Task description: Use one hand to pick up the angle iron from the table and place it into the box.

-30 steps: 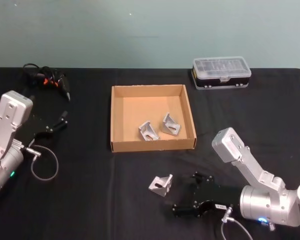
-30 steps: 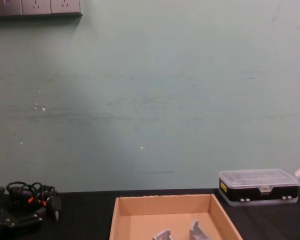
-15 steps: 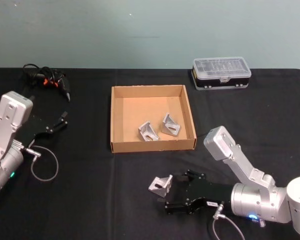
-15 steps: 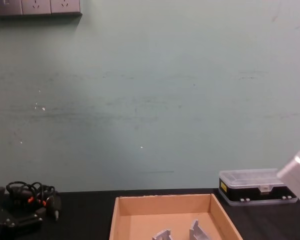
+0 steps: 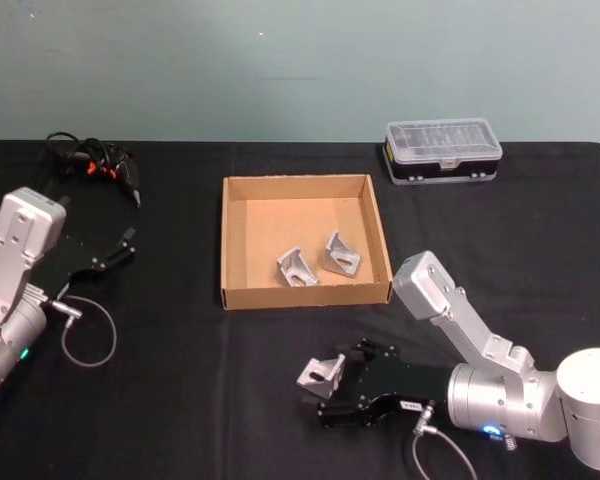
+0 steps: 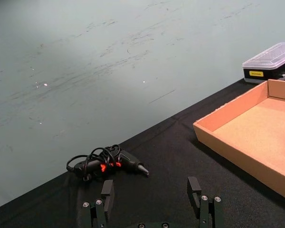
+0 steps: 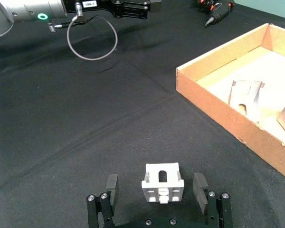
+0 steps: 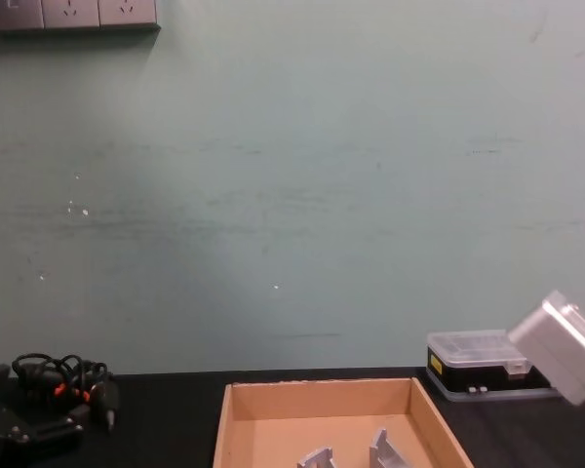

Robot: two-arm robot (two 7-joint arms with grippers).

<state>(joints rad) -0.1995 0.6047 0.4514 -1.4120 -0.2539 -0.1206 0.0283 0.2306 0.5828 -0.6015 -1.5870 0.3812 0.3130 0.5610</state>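
R grip (image 7: 155, 193): I've got it low on the table (image 5: 180, 400), near edge, fingers wide apart, nothing held yet. Iron sits between the jaws w/ a gap each side.
Iron (image 7: 162, 183): small pale metal angle bracket, slotted face toward my wrist cam, resting on the table just in front of the palm. In head view it's at (image 5: 322, 372), well short of the box's near wall.
Handling: I judge it rigid, light-ish for its size, smooth cast faces so prob slippery on the pads. Not fragile. Could skate on the cloth-like top if one finger hits first.
Grab pt: I'd squeeze across the two flat outer sides, low on the body, not on the slotted face or the sloped rib.
Box (image 5: 305, 293): tan tray, low walls, beyond the iron; two like brackets already inside toward its near right part. Left third of the floor is bare, so that's my drop zone.
Edges: near wall must be cleared on the carry; lift first, then go fwd.
Room: open black top around the iron, nothing close by.
L grip (image 6: 153, 205): parked at far left, fingers apart, empty; cables (image 5: 92, 160) beyond it.
Case (image 5: 442, 148): clear-lidded, far right, out of my path.
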